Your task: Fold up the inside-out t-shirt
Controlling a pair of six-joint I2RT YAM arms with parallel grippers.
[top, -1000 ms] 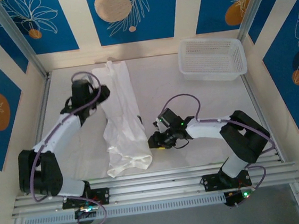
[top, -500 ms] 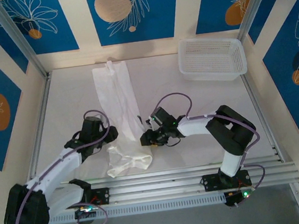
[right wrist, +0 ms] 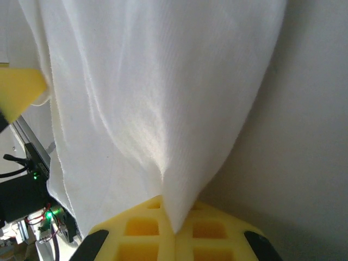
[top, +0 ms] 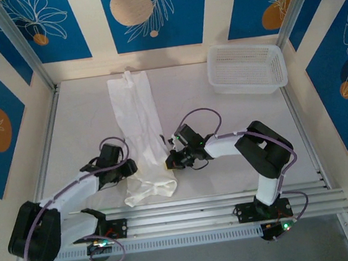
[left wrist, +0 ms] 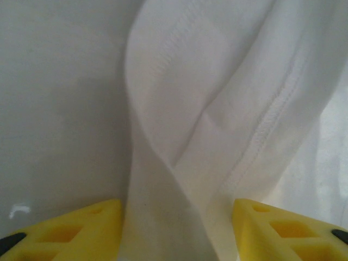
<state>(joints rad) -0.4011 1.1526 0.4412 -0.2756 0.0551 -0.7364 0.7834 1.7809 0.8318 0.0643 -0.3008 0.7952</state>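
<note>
White table point(top: 235, 124), t-shirt point(top: 137, 119) in rumpled strip

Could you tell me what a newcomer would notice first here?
A long white t-shirt lies in a narrow strip down the middle of the table. The right tool is shut on its right edge near the front, while the left tool stands open around its left edge. A white mesh basket sits at the far right corner.
</note>
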